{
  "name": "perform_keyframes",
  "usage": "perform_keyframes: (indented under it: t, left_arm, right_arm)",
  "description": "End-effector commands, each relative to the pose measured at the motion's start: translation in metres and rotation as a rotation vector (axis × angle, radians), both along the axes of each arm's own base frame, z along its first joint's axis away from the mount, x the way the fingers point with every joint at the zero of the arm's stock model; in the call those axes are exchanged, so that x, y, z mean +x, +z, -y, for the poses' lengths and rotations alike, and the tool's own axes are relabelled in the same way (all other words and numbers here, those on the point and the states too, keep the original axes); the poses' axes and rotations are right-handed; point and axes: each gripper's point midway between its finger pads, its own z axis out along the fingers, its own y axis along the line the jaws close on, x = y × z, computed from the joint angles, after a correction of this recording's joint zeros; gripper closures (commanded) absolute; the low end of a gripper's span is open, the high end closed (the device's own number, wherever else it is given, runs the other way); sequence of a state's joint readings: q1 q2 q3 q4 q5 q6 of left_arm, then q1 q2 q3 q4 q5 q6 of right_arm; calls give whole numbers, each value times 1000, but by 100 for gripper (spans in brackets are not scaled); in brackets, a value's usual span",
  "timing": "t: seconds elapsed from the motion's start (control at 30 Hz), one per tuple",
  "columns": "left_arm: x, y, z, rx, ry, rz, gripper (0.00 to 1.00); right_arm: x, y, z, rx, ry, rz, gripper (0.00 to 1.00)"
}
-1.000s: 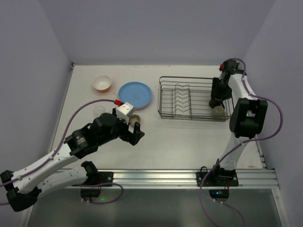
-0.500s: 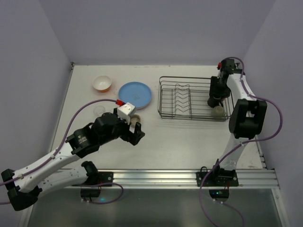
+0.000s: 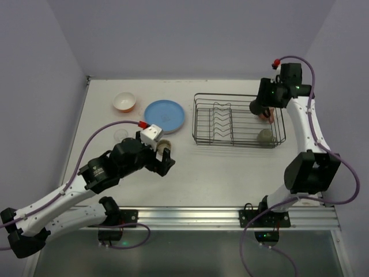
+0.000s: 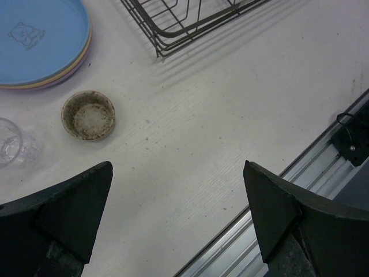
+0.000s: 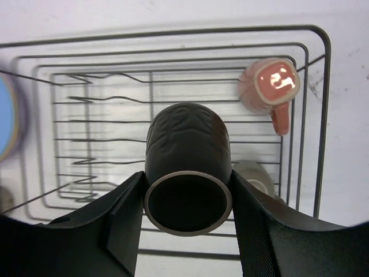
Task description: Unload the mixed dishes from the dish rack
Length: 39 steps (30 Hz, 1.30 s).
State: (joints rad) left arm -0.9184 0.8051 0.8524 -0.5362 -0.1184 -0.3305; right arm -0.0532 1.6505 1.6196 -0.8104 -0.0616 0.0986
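The dark wire dish rack [image 3: 225, 121] stands right of centre. My right gripper [image 3: 258, 107] is shut on a brown mug [image 5: 187, 151], held on its side above the rack's right end [image 5: 115, 98]. A pink mug [image 5: 271, 86] and an olive mug [image 5: 255, 176] lie in the rack below it. My left gripper [image 3: 164, 156] is open and empty over the table; it also shows in the left wrist view [image 4: 177, 173]. A beige mug [image 4: 88, 115], a clear glass [image 4: 8, 141] and a blue plate [image 4: 34, 40] stacked on other plates sit beyond it.
An orange bowl [image 3: 124, 101], white inside, sits at the far left of the table. The metal rail [image 3: 230, 216] runs along the near edge. Purple walls close in the back and both sides.
My right gripper has risen from low in the rack's right end, lifting the brown mug up and away from the olive mug. The left arm has barely moved.
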Motion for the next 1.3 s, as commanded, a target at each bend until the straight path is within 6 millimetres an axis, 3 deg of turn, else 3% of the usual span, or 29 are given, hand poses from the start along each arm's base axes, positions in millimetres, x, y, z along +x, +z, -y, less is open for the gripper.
perform_keyframes:
  t: [0.0,0.07,0.1,0.13,0.2,0.23,0.27,0.3,0.33,0.4,0.43,0.5,0.53,0.63,0.7,0.9,0.93,1.27]
  left_arm:
    - [9,29,-4,-77,60,73,0]
    - [11,48,-5,-143,89,92,0]
    - [11,58,-3,-178,88,102,0]
    - [10,79,1,-260,88,116,0]
    - [2,101,17,-364,12,128,0]
    - [0,126,27,-466,-28,163,0]
    - [-4,138,35,-515,-69,184,0]
    - [-14,148,48,-564,-164,197,0]
    - [-16,175,55,-659,-217,283,0]
    - [-26,186,74,-693,-353,342,0]
    - [-31,207,78,-739,-403,425,0]
    - [-37,208,97,-737,-518,456,0]
    - [-39,224,99,-771,-544,505,0]
    - [-43,234,113,-794,-620,517,5]
    - [-45,232,119,-788,-656,509,11]
    - [-59,236,122,-836,-737,493,13]
    - [-63,245,121,-866,-758,494,14]
    - [-65,250,140,-903,-792,447,34]
  right_arm:
    - [-11,79,-34,146,108,242,100]
    - [-31,116,-58,242,198,364,100]
    - [-45,131,-82,339,307,404,100]
    - [-61,152,-96,405,362,494,100]
    - [-87,170,-121,530,485,545,100]
    - [-105,172,-139,646,582,545,100]
    - [-125,185,-147,697,636,578,100]
    - [-138,186,-155,751,689,579,100]
    - [-156,186,-164,849,770,558,100]
    - [-182,192,-173,919,843,560,100]
    - [-194,192,-177,978,877,547,100]
    - [-216,196,-181,1010,945,544,100]
    - [-229,199,-183,1041,984,537,100]
    - [-252,205,-185,1077,1054,532,100]
    - [-259,210,-185,1092,1070,536,100]
    - [-274,221,-191,1130,1142,545,100]
    - [-275,222,-193,1134,1152,540,100]
    - [-267,230,-195,1108,1131,574,100]
